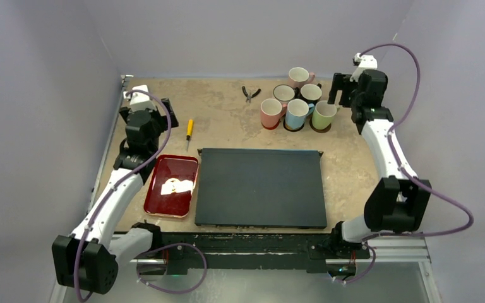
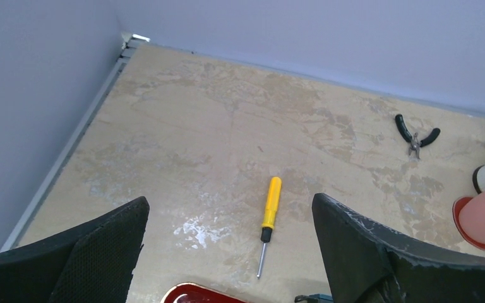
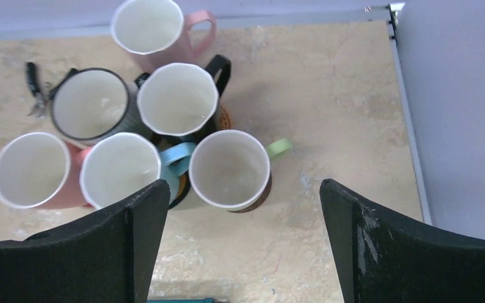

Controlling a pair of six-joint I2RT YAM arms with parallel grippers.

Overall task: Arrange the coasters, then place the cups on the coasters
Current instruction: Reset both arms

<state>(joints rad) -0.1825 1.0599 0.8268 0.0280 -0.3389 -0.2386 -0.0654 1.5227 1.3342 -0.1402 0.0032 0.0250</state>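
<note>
Six cups stand clustered at the back right: pale pink (image 1: 299, 77), black (image 1: 283, 94), white with a black handle (image 1: 311, 93), salmon pink (image 1: 271, 113), light blue (image 1: 297, 114) and light green (image 1: 323, 115). Coasters peek out beneath them: a red one (image 2: 464, 221) under the salmon cup, a dark brown one (image 3: 262, 199) under the green cup (image 3: 229, 168), a tan edge (image 3: 224, 118) by the black cup. My right gripper (image 1: 344, 95) (image 3: 243, 208) hovers open just right of the green cup, holding nothing. My left gripper (image 1: 148, 112) (image 2: 230, 201) is open and empty at the back left.
A large black mat (image 1: 260, 187) lies in the middle, with a red tray (image 1: 172, 185) to its left catching a white glare. A yellow screwdriver (image 2: 269, 211) lies ahead of my left fingers. Black pliers (image 1: 250, 93) lie near the back wall, left of the cups.
</note>
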